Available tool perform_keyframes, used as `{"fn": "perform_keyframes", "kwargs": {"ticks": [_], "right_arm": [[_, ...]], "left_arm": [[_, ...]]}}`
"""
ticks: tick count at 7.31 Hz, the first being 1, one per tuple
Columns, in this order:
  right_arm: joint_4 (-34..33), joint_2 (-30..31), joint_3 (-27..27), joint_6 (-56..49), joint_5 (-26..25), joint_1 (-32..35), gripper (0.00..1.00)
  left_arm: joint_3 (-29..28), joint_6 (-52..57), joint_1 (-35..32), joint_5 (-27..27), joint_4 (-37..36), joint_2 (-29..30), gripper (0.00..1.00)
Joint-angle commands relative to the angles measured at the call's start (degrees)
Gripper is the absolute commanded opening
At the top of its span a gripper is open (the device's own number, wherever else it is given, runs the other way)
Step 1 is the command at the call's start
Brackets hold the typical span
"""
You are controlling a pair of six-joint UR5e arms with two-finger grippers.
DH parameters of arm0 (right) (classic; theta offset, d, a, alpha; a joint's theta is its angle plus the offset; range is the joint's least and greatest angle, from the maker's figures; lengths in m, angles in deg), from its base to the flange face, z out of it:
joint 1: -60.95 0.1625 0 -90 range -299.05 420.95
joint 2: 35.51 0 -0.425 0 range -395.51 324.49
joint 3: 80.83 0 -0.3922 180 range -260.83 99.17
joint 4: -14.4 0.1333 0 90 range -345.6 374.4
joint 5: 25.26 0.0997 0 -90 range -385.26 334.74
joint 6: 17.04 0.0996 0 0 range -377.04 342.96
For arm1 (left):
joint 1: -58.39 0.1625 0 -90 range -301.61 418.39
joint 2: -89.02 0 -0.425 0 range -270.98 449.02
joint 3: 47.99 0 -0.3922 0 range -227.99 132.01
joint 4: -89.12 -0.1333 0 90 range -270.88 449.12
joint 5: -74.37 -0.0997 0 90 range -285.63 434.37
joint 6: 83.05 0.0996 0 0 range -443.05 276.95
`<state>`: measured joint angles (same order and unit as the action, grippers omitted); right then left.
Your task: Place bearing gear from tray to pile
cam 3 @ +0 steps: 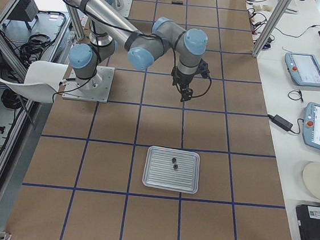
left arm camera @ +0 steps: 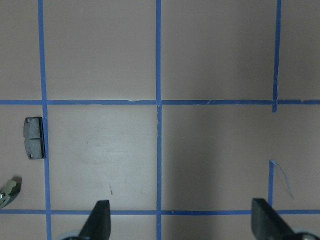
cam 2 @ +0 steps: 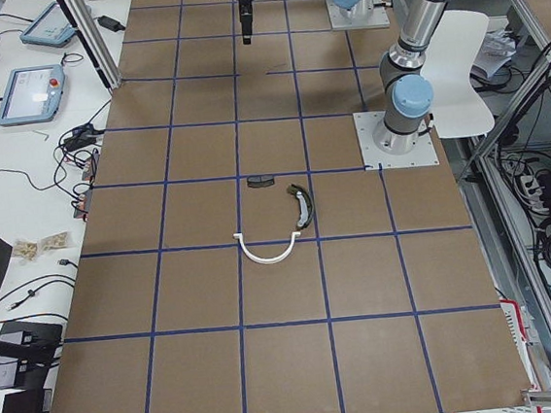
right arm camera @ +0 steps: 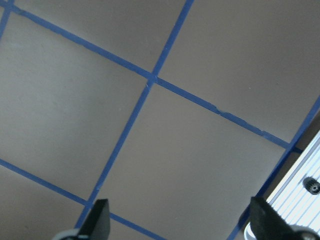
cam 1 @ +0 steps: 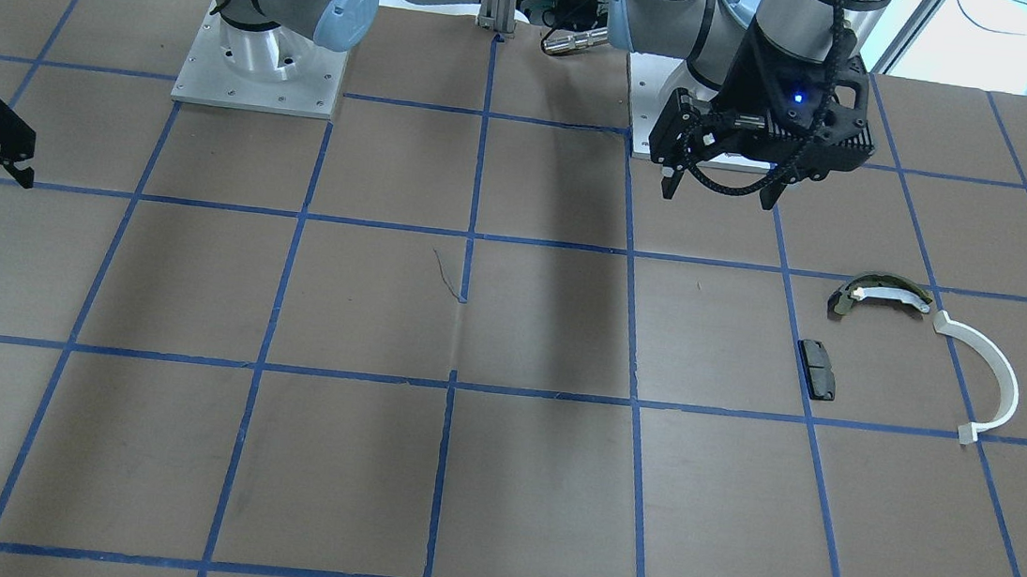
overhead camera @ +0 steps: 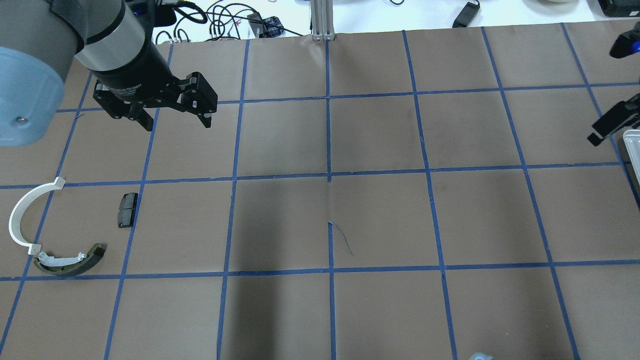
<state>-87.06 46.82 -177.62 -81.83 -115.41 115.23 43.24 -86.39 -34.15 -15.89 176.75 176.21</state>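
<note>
The worktop (overhead camera: 380,215) is a brown sheet divided into squares by blue tape lines, with benches, cables and tablets around it. The left end effector (overhead camera: 177,125) hangs above the bare worktop with its two fingers spread wide and nothing between them. Its wrist view shows only tape lines between the fingertips. To its side lies the pile, three loose parts flat on the worktop. The small black pad (overhead camera: 127,210) is the nearest one and lies against a tape line. Farther out are the white plastic arc (overhead camera: 14,217) and the dark olive brake shoe (overhead camera: 75,262). One end of the arc is just beside one end of the shoe, and I cannot tell if they touch. The right end effector (cam 3: 184,94) is also wide and holds nothing. It hangs over the worktop near the metal tray (cam 3: 153,182), and a corner of the tray shows at the edge of its wrist view. Two small dark parts (cam 3: 175,167) lie close together in the tray, well apart from the pile. They are too small to tell which one is the bearing gear.
</note>
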Motion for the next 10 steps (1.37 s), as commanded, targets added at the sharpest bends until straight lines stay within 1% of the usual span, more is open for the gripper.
{"fn": "perform_keyframes", "kwargs": {"ticks": [1,2,3,4,5,6,7,8,10], "right_arm": [[-7.9,-5.7,0.3,-14.8,-0.1,-4.7,1.00],[-10.5,-9.4,0.5,-19.7,0.0,-7.2,1.00],[-13.6,-12.3,1.1,-24.5,0.0,-8.5,1.00],[-16.0,-14.6,2.1,-28.9,-1.3,-8.6,1.00],[-16.1,-16.9,3.4,-31.5,-2.6,-9.2,1.00],[-16.5,-19.1,4.6,-36.0,-2.4,-10.5,1.00],[-20.7,-22.0,6.2,-38.3,-2.5,-11.3,1.00],[-21.3,-24.1,7.5,-41.2,-2.6,-11.3,1.00],[-21.4,-26.0,7.6,-42.1,-2.5,-11.3,0.99]], "left_arm": [[0.0,0.0,0.0,0.0,0.0,0.0,1.00],[0.0,0.0,0.0,0.0,0.0,0.0,1.00],[0.0,0.0,0.0,0.0,0.0,0.0,1.00],[0.0,0.0,0.0,0.0,0.0,0.0,1.00],[0.0,0.0,0.0,0.0,0.0,0.0,1.00],[0.0,0.0,0.0,0.0,0.0,0.0,1.00],[0.0,0.0,0.0,-0.1,0.0,0.0,1.00],[0.0,0.0,0.0,0.0,0.0,0.0,1.00],[0.0,0.0,0.0,0.0,0.0,0.0,1.00]]}}
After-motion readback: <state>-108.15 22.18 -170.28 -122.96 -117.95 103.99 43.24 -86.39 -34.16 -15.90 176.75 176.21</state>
